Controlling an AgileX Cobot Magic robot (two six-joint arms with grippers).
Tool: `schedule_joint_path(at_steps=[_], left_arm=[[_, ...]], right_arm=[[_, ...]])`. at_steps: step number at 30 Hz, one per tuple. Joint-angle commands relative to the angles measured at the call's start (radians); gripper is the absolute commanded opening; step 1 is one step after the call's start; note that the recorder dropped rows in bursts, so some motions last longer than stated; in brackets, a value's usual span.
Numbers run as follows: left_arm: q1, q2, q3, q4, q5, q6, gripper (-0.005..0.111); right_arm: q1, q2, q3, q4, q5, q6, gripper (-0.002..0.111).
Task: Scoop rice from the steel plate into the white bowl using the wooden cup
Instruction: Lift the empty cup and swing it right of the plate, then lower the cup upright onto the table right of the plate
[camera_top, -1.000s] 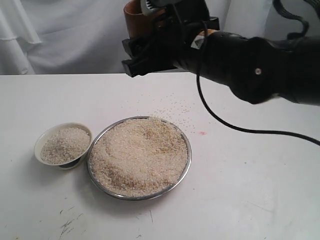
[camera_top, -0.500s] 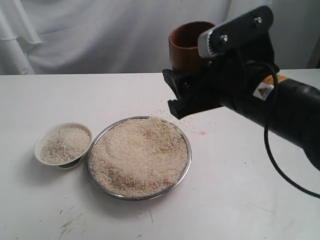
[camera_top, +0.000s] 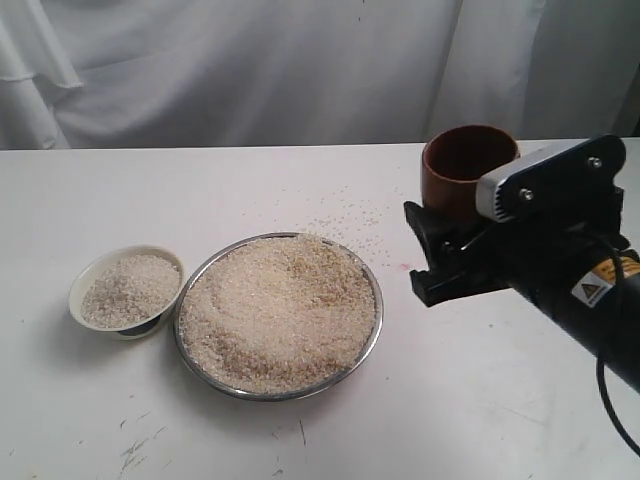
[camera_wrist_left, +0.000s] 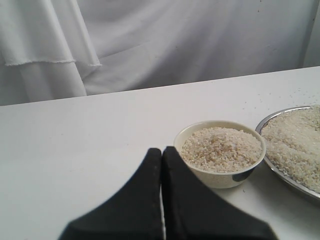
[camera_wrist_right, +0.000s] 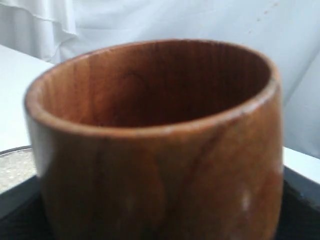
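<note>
The steel plate (camera_top: 179, 322) lies mid-table, heaped with rice (camera_top: 280, 310). Left of it stands the white bowl (camera_top: 78, 284), holding more rice. My right gripper (camera_top: 440, 255) is to the right of the plate, well above the table, and shut on the wooden cup (camera_top: 468, 165). The cup is upright with its mouth up. In the right wrist view the wooden cup (camera_wrist_right: 155, 140) fills the picture, and the part of its inside that shows holds no rice. My left gripper (camera_wrist_left: 162, 150) is shut and empty, just short of the white bowl (camera_wrist_left: 220, 177), with the steel plate (camera_wrist_left: 287, 180) beyond.
Loose grains (camera_top: 345, 215) are scattered on the white table behind the plate. A white curtain (camera_top: 250, 70) hangs along the table's far edge. The right arm's black body and cable (camera_top: 600, 290) fill the right side.
The right arm has carried the cup from high above the plate's far side down and to the right, and it is now still in the air, off to the right of the plate. Plate and bowl have not moved.
</note>
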Motion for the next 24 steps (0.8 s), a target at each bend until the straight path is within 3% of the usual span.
schedule_joint_path(at_steps=[1, 7, 24], left_arm=[[-0.007, 0.008, -0.003, -0.001, -0.010, -0.002, 0.000], [-0.007, 0.008, -0.003, -0.001, -0.010, -0.005, 0.000], [-0.007, 0.008, -0.003, -0.001, -0.010, -0.002, 0.000]], right_arm=[[-0.076, -0.008, 0.015, -0.056, -0.067, 0.017, 0.000], [-0.142, -0.008, 0.017, -0.102, -0.032, 0.116, 0.000], [-0.143, -0.006, 0.023, -0.118, 0.009, 0.090, 0.000]])
